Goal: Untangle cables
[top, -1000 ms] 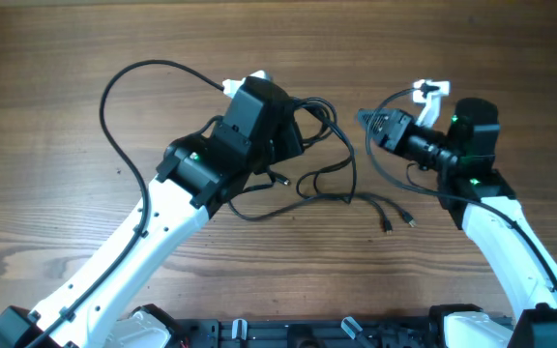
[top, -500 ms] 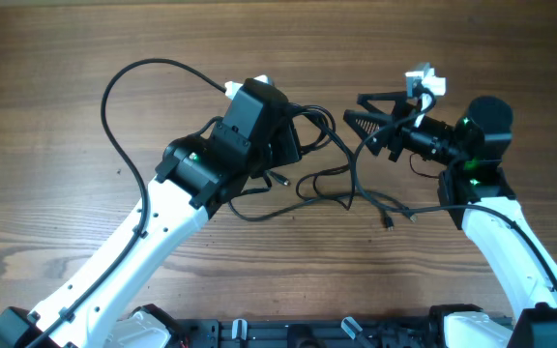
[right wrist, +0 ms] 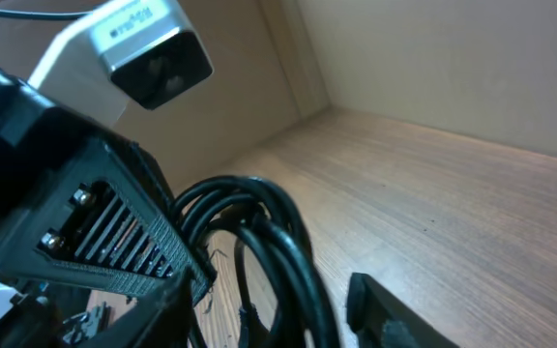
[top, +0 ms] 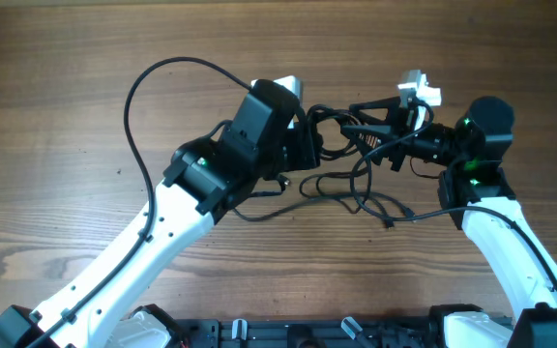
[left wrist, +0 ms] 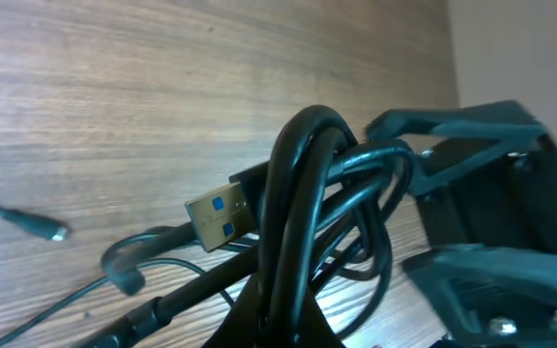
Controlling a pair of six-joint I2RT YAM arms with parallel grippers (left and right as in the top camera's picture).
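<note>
Clamping cables [left wrist: 293, 193], left claw [top: 307, 145]

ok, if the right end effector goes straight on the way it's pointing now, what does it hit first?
The right end effector would meet the cables first: their raised loop sits between its open jaws. Just beyond is the left end effector holding that loop, though the gap between them is hard to judge.

Work surface: brown wood-grain table top [top: 56, 77], grain running left to right in the overhead view and filling the frame. A plain pale beige wall [right wrist: 453, 58] meets the table's edge, seen in both wrist views. Lighting even and diffuse; shadows on the wood soft and short.
</note>
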